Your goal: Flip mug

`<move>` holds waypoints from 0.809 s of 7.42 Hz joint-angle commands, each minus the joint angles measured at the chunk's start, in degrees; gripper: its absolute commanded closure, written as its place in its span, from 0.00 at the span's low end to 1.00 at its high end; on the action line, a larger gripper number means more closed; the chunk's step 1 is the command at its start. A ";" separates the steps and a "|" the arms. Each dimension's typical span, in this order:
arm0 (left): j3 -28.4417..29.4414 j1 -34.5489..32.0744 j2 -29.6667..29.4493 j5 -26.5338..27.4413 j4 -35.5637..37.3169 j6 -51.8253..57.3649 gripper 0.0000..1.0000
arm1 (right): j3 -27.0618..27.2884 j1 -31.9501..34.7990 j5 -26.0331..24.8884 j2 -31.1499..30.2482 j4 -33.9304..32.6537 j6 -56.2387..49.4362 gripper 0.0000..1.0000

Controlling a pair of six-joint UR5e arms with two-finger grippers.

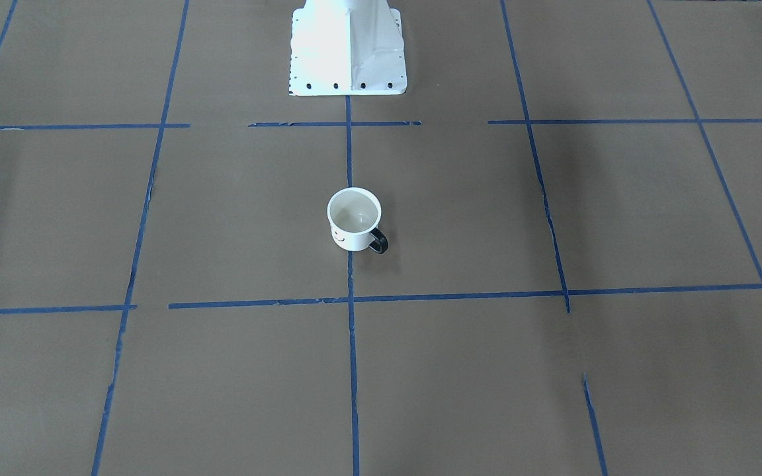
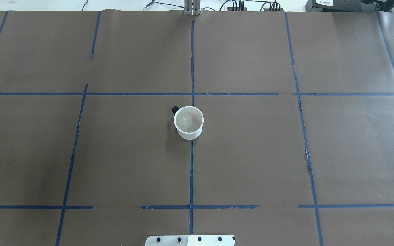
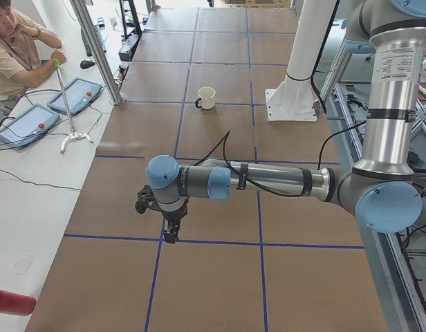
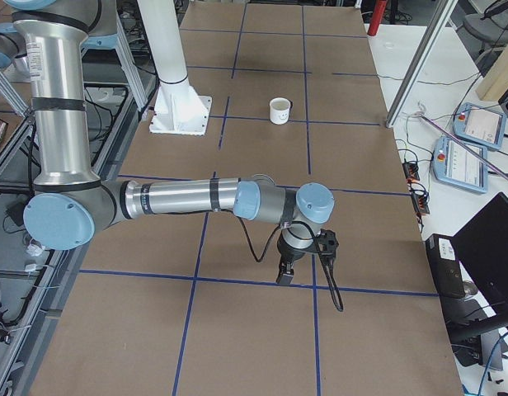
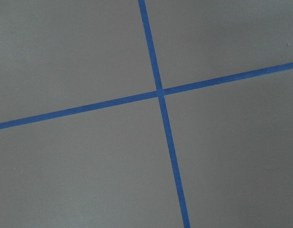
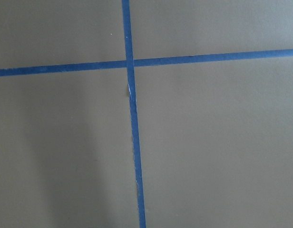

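The small white mug (image 1: 354,228) stands upright, mouth up, in the middle of the table on a blue tape line. Its black handle (image 1: 379,242) points away from the robot and toward its left. It also shows in the overhead view (image 2: 188,122), the left side view (image 3: 207,97) and the right side view (image 4: 279,110). My left gripper (image 3: 170,235) hangs fingers down over the table's left end, far from the mug. My right gripper (image 4: 284,276) hangs over the right end. I cannot tell whether either is open or shut. Both wrist views show only brown paper and crossing tape.
The white robot pedestal (image 1: 348,46) stands behind the mug. Brown paper with a blue tape grid (image 2: 192,171) covers the table. An operator (image 3: 19,48) sits beyond the far edge beside control pendants (image 3: 75,95) and a thin stand (image 3: 71,135).
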 commanded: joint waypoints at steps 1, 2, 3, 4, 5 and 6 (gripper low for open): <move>0.10 0.05 -0.24 -0.02 -0.06 -1.53 0.00 | 0.00 0.00 0.00 0.00 0.00 0.00 0.00; 0.01 0.05 -0.16 -0.02 -0.06 -1.53 0.00 | 0.00 0.00 0.00 0.00 0.00 0.00 0.00; 0.01 0.05 -0.15 -0.02 -0.06 -1.53 0.00 | 0.00 0.00 0.00 0.00 0.00 0.00 0.00; -0.08 0.05 0.02 -0.02 -0.06 -1.53 0.00 | 0.00 0.00 0.00 0.00 0.00 0.00 0.00; -0.34 0.05 0.02 -0.02 -0.06 -1.53 0.00 | 0.00 0.00 0.00 0.00 0.00 0.00 0.00; -0.69 0.05 0.28 -0.02 -0.06 -1.53 0.00 | 0.00 0.00 0.00 0.00 0.00 0.00 0.00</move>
